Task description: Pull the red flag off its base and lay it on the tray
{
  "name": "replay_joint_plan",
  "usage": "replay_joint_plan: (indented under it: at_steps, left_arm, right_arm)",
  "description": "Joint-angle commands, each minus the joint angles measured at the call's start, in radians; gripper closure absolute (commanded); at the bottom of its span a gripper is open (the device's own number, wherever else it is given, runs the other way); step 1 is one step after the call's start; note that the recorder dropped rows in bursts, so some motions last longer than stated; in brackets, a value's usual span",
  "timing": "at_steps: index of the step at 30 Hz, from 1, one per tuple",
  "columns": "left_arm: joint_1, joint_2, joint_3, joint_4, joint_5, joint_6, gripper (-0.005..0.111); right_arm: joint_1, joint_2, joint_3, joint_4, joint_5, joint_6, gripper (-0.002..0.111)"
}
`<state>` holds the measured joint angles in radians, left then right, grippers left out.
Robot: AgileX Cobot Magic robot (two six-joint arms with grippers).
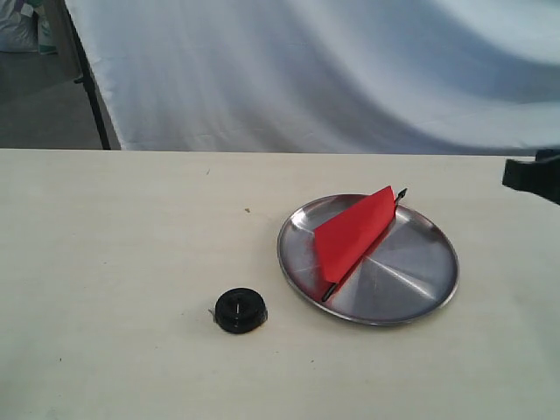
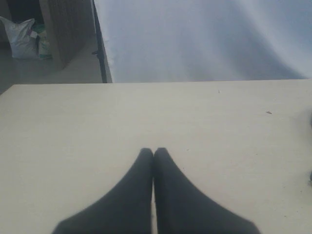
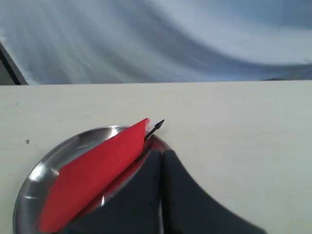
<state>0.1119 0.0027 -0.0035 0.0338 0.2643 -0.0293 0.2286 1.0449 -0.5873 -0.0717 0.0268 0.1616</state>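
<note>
The red flag (image 1: 354,234) lies flat across the steel tray (image 1: 420,271), its black stick running from the near rim to the pointed tip at the far rim. The black base (image 1: 240,310) stands alone on the table, left of the tray. In the right wrist view the flag (image 3: 95,174) rests on the tray (image 3: 39,178) and my right gripper (image 3: 161,152) is shut and empty just beside the flag's stick. My left gripper (image 2: 153,151) is shut over bare table, holding nothing. Only a part of the right arm (image 1: 534,175) shows at the exterior view's right edge.
A pale wooden table (image 1: 114,262) carries everything. A white cloth backdrop (image 1: 306,70) hangs behind the far edge, with a black stand leg (image 1: 92,96) at the back left.
</note>
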Motion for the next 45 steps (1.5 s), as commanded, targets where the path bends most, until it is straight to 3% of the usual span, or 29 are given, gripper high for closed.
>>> replay_joint_plan:
  at_steps: [1, 7, 14, 38, 45]
  left_arm:
    - [-0.006, -0.003, 0.003, -0.006, -0.005, -0.001, 0.107]
    - [-0.006, -0.003, 0.003, -0.006, -0.005, -0.001, 0.107]
    - [-0.006, -0.003, 0.003, -0.006, -0.005, -0.001, 0.107]
    - [-0.006, -0.003, 0.003, -0.006, -0.005, -0.001, 0.107]
    - [-0.006, -0.003, 0.003, -0.006, -0.005, -0.001, 0.107]
  right_arm:
    - [0.003, -0.219, 0.139, -0.001, -0.052, 0.043, 0.109]
    - [0.003, -0.649, 0.296, -0.001, -0.035, 0.062, 0.109]
    - [0.003, -1.019, 0.361, -0.001, 0.227, 0.066, 0.109]
    - [0.003, -1.045, 0.372, 0.001, 0.241, 0.070, 0.109]
    - [0.003, -1.045, 0.524, -0.001, 0.140, 0.070, 0.109]
